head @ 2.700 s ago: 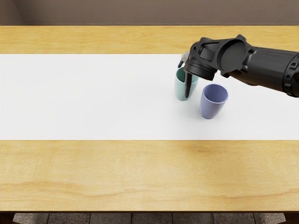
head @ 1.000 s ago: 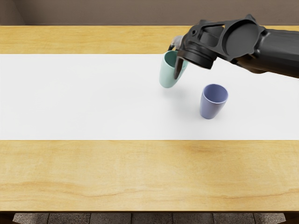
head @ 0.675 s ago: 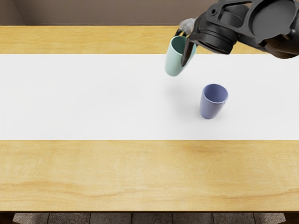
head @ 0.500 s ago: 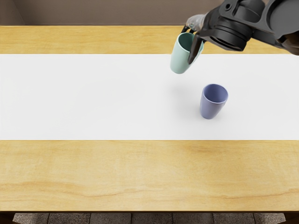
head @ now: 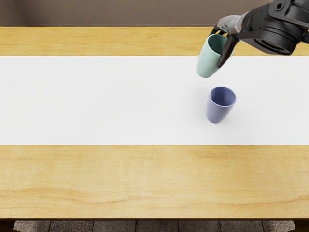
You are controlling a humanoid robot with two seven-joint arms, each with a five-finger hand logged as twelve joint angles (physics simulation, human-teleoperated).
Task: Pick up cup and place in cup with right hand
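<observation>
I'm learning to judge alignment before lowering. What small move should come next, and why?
I'd probably ease the right robot hand slightly toward the picture's right before lowering. It holds the green cup raised, and that cup's base appears left of the blue cup's upward-facing mouth, so lowering now might miss.

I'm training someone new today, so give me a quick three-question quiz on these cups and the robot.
1. True or false: the right hand holds the teal cup.
2. Which cup stands upright on the white strip?
A) the teal cup
B) the blue cup
3. Fill in: the right arm enters from the picture's ____ edge.

Key: 1 true; 2 B; 3 right.
</observation>
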